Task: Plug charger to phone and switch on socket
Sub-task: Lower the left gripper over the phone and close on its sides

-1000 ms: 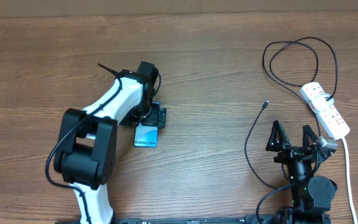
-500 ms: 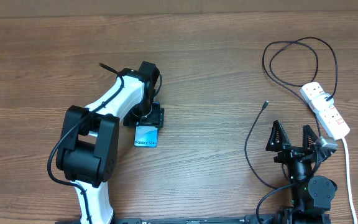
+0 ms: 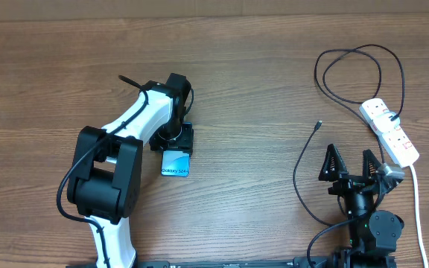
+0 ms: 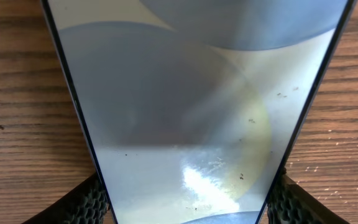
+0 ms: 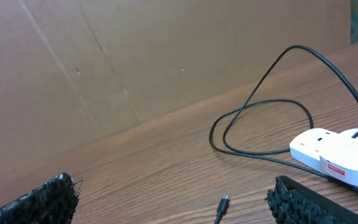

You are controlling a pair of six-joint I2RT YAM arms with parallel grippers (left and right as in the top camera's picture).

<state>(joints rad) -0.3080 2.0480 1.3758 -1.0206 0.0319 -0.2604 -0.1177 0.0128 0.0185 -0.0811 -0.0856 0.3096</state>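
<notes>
The wooden worktop (image 3: 259, 67) carries everything, and the two halves of the job lie well apart on it: phone on my left, power on my right.

The left arm (image 3: 136, 119) reaches out and bends down over the phone's far end, so that the left pincer (image 3: 177, 138) straddles the handset across its width. From its wrist camera I see the ribbed pads (image 4: 95, 202) against both black edges, which I read as the pincer pinching the phone. That would steady it or square it up for the plug.

The right pincer (image 3: 348, 152) hovers near my edge of the worktop with its fingers spread wide and nothing between them. It points towards the cable and the strip, placed, I judge, to go for the plug.

The white power strip (image 3: 390, 131) lies at an angle by the right edge, and its thick white cord (image 3: 417, 201) trails back towards me. Its red-marked switches are too small for me to read their position.

The phone (image 3: 175, 164) lies flat, screen up, with its near end and the "Galaxy S24+" lettering clear of the pincer.

The black charger cable (image 3: 348, 71) starts at the strip, loops wide behind it and curves back in front of the right pincer.

Its small metal-tipped plug (image 3: 318, 125) lies loose on the wood — far from the phone, so plugging in is not yet done.
</notes>
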